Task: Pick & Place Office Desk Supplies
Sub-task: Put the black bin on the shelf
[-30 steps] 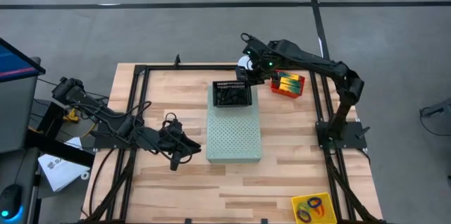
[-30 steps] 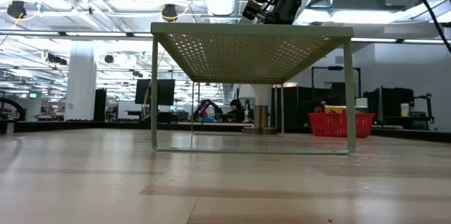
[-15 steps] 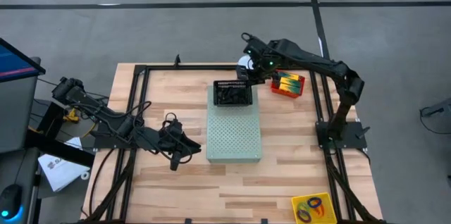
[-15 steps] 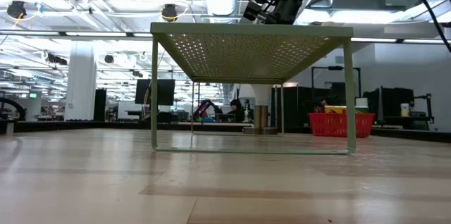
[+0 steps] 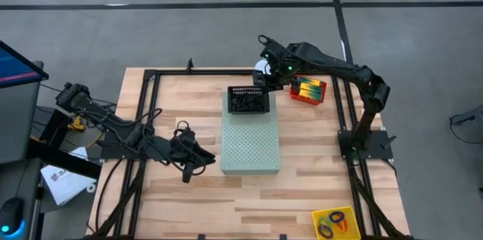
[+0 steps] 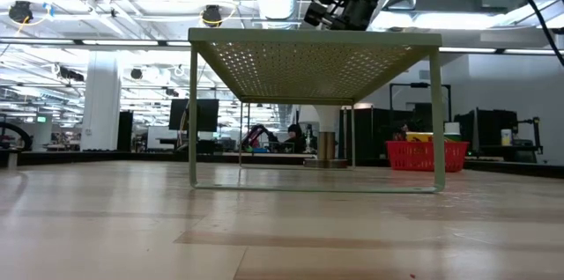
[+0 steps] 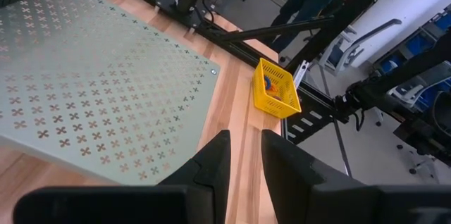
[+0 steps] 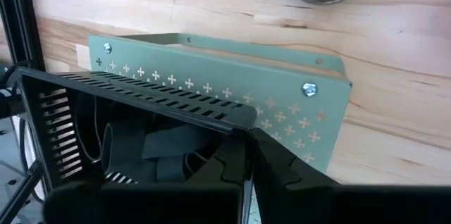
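Nearest thing on the counter (image 5: 189, 195) is the yellow basket (image 5: 334, 223) at the near right corner, with the coloured band loops (image 5: 330, 223) lying in it. A bit further in, the left tool (image 5: 198, 158) sits parked just left of the pale-green perforated board (image 5: 250, 146), fingers a small gap apart, holding nothing. On the far end of that board is the black slotted basket (image 5: 249, 100) with dark stuff inside. The right tool (image 5: 264, 83) is pinched shut on its far right rim. Looks like it's mid-handling the basket; I'd guess the next move is opening to let go of it. The red basket (image 5: 308, 89) sits further right.
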